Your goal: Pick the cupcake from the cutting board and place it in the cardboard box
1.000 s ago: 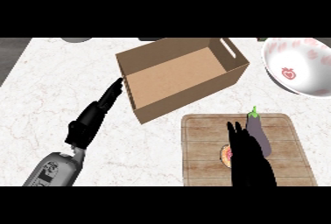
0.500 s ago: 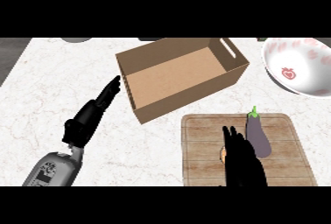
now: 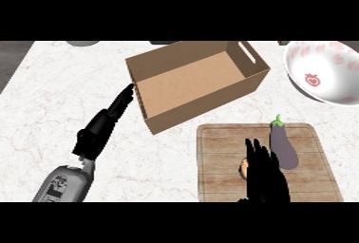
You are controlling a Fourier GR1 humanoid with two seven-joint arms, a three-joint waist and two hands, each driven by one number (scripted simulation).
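small orange-brown cupcake [image 3: 242, 167]: nearly all hidden under black right robot hand [image 3: 265, 173], only a sliver shows at the hand's left; hold on it cannot be told | white bowl with red fruit prints [image 3: 319, 71]: cut by right edge | slatted wooden cutting board [image 3: 217, 161]: near edge cut off | grey round thing [image 3: 84, 43] at top edge: too little shows to name

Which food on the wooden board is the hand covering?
The cupcake, mostly hidden under the right hand; the purple eggplant lies uncovered beside it.
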